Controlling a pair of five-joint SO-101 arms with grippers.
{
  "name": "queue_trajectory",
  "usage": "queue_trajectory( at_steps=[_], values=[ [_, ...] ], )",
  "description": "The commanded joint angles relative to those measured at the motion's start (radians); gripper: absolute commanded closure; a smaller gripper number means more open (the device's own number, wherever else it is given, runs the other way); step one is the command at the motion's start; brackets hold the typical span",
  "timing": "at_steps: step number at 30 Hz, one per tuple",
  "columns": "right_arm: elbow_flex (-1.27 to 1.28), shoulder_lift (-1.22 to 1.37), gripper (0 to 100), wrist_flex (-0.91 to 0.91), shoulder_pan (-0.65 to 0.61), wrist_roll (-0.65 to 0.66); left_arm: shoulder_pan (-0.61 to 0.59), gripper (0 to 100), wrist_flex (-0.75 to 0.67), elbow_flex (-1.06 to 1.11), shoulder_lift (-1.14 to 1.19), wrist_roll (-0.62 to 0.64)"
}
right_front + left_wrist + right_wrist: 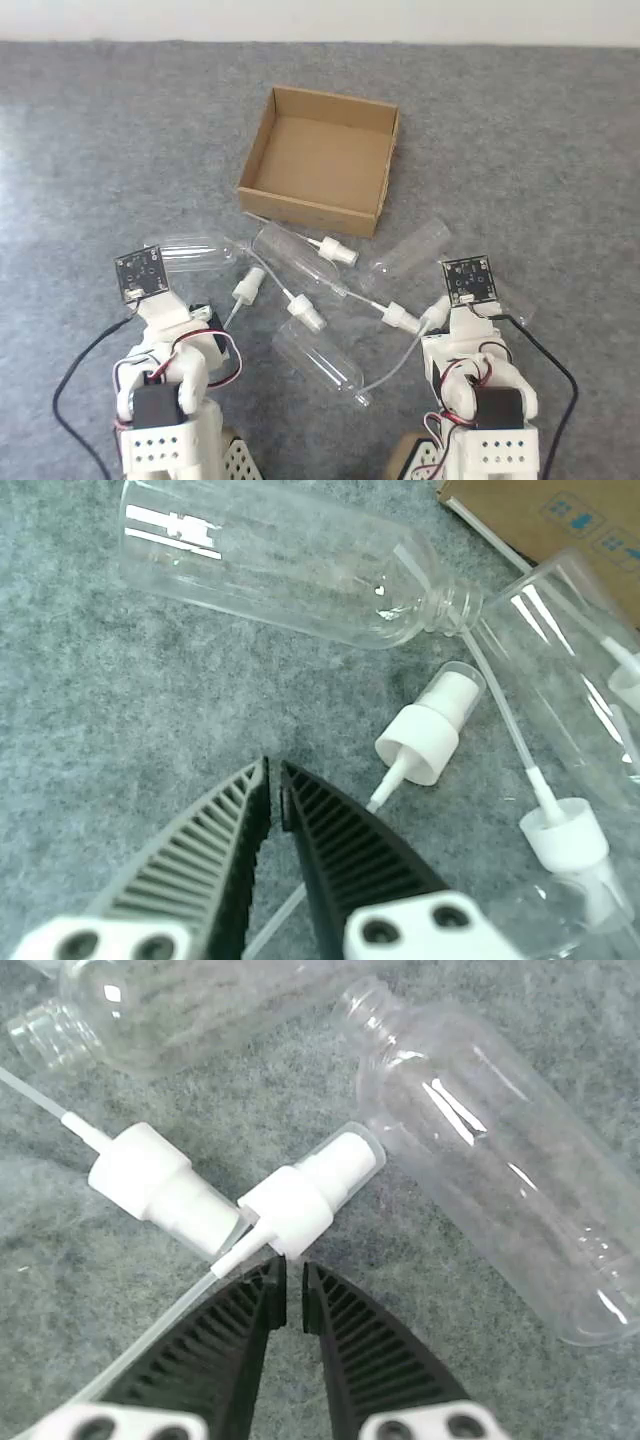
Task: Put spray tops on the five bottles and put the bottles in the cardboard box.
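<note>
Cardboard box (308, 208) sits open on the grey rug (90, 150), seen from up high. In front of it a left bottle (195, 252) lies flat, long way side to side, neck toward the middle. A near bottle (318, 358) lies slanted between my arms, neck toward my right arm.

From my left wrist, my left claw (274, 772) is almost closed and holds nothing. A white spray top (425, 735) lies just ahead, thin stem toward my claw.

From my right wrist, my right claw (292, 1270) is almost closed too, empty. A second spray top (305, 1200) lies right at its tips, cap end pointing away. A big bottle (490, 1160) lies beside it.
</note>
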Motion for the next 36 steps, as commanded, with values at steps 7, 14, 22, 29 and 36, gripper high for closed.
queue_trajectory(
  at_steps=[7, 14, 22, 29, 36],
  values=[
    [-0.175, -0.013, 99.1, 0.012, 0.139, 0.014, -0.003, 98, 0.003, -0.012, -0.014, 0.006],
    [-0.333, -0.012, 99.1, 0.012, 0.171, 0.008, -0.003, 98, 0.003, -0.012, -0.014, 0.006],
    [-0.480, -0.007, 99.1, 0.013, 0.165, 0.011, -0.003, 98, 0.003, -0.012, -0.014, 0.006],
    [-0.621, -0.004, 99.2, 0.073, 0.165, 0.014, -0.003, 98, 0.003, -0.012, -0.014, 0.006],
    [-0.815, 0.213, 99.2, 0.160, 0.165, 0.015, -0.003, 98, 0.003, -0.012, -0.014, 0.006]
  ],
)
